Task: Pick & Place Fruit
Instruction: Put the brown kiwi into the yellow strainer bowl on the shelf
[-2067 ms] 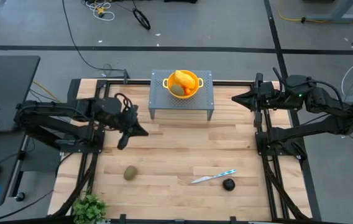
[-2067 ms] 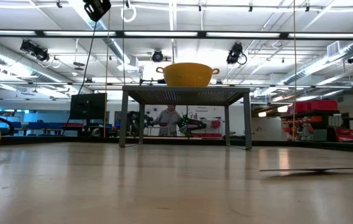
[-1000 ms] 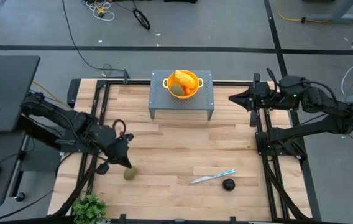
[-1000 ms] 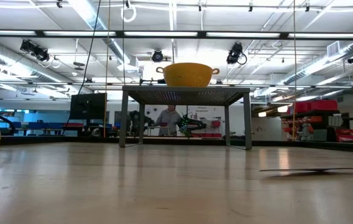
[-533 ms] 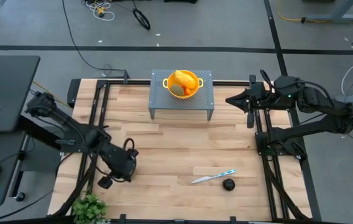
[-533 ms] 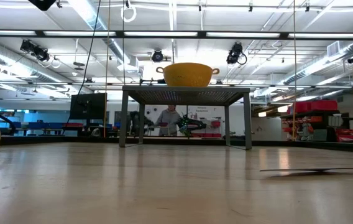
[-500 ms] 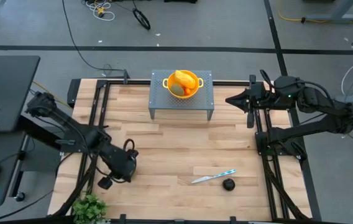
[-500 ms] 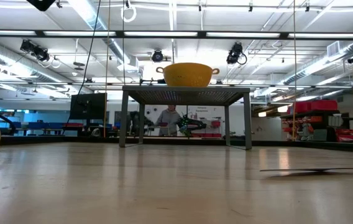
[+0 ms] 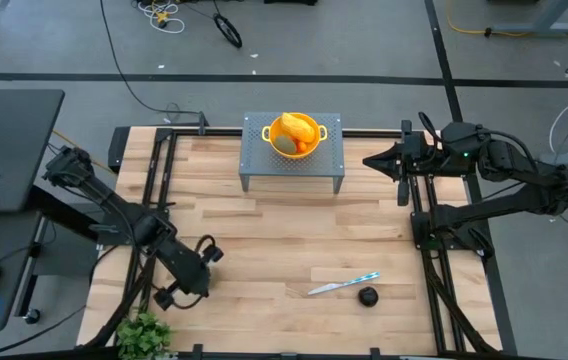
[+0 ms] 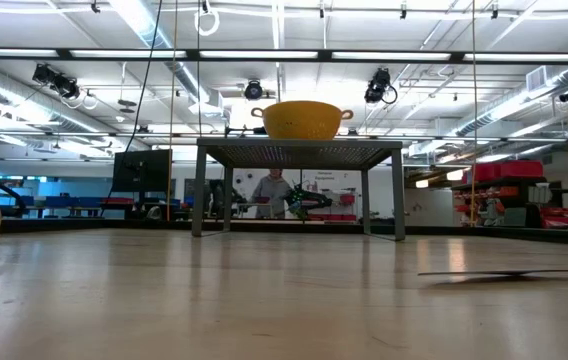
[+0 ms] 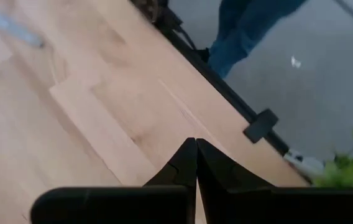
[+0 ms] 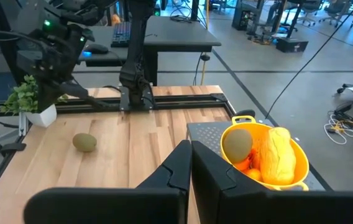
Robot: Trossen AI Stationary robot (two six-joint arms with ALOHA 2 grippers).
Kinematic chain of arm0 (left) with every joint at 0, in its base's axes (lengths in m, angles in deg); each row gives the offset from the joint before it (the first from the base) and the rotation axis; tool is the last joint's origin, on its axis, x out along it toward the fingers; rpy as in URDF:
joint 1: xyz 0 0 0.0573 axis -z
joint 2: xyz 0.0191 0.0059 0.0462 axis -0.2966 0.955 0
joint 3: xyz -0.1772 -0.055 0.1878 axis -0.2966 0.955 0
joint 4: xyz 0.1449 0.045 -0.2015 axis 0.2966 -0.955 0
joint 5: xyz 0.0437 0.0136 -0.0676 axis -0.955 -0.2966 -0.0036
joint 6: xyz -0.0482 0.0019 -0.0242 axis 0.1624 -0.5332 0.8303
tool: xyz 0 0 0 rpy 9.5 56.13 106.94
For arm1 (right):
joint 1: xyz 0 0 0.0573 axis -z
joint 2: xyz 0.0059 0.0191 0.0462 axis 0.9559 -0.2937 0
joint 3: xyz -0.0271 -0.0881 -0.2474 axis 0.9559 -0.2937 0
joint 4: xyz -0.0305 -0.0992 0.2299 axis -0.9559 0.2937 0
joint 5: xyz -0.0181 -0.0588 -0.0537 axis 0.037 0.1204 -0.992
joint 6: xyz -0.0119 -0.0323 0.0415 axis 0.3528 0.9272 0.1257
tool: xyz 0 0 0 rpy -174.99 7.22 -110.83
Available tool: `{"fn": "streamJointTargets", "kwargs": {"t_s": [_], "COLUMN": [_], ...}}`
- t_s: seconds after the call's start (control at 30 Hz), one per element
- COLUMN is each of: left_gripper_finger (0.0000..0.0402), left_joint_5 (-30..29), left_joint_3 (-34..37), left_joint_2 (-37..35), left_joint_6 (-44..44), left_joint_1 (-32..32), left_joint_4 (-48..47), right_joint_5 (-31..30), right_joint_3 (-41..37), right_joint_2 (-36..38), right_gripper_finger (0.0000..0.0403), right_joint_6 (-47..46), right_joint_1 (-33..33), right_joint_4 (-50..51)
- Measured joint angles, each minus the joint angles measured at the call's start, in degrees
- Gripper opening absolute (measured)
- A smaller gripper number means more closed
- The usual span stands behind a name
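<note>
The left claw (image 9: 202, 256) hovers low over the counter's (image 9: 284, 250) near-left part, fingers pressed together, holding nothing. An olive-brown fruit (image 12: 84, 142) lies nearby – others fill the yellow bowl (image 9: 295, 134) on the far rack. The right claw (image 9: 370, 160) waits far right, pressed together – empty.

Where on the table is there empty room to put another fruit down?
The wide bare wood between the grey stand and the knife is free. It's crowded at the front: the left hand over the kiwi, then knife and dark fruit.
</note>
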Motion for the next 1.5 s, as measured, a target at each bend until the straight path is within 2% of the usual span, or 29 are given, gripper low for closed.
{"fn": "streamJointTargets", "kwargs": {"t_s": [0.13, 0.37, 0.53, 0.9, 1.1, 1.3, 1.5], "left_gripper_finger": [0.0033, 0.0082, 0.0118, 0.0266, 0.0323, 0.035, 0.0348], "left_joint_5": [0.1, -1.9, -1.7, -4.1, -6.6, -6.3, -6.0], "left_joint_3": [0.0, 0.0, 0.0, 0.0, 0.0, 0.0, 0.0], "left_joint_2": [0.0, 0.0, 0.0, 0.0, 0.0, 0.0, 1.9], "left_joint_6": [-4.8, -1.5, -6.8, -12.8, -13.3, -17.9, -23.7], "left_joint_1": [0.3, 0.3, 0.3, 0.5, 0.5, 0.5, 0.2], "left_joint_4": [-0.1, -0.1, -2.5, -7.2, -7.1, -10.1, -16.4], "right_joint_5": [0.3, 0.4, 0.5, 0.4, 0.4, 0.4, 0.3], "right_joint_3": [0.0, 0.0, 0.0, 0.0, 0.0, 0.0, 0.0], "right_joint_2": [0.0, 0.0, 0.0, -0.5, -0.9, -1.1, -1.7], "right_gripper_finger": [0.0018, 0.0018, 0.0018, 0.0018, 0.0018, 0.0018, 0.0018], "right_joint_6": [0.0, 0.0, 0.0, -2.0, -1.6, -1.5, -1.5], "right_joint_1": [0.0, 0.0, 0.0, 0.0, 0.0, 0.0, 0.0], "right_joint_4": [0.0, 0.0, 0.0, 0.1, 0.0, 0.0, 0.1]}}
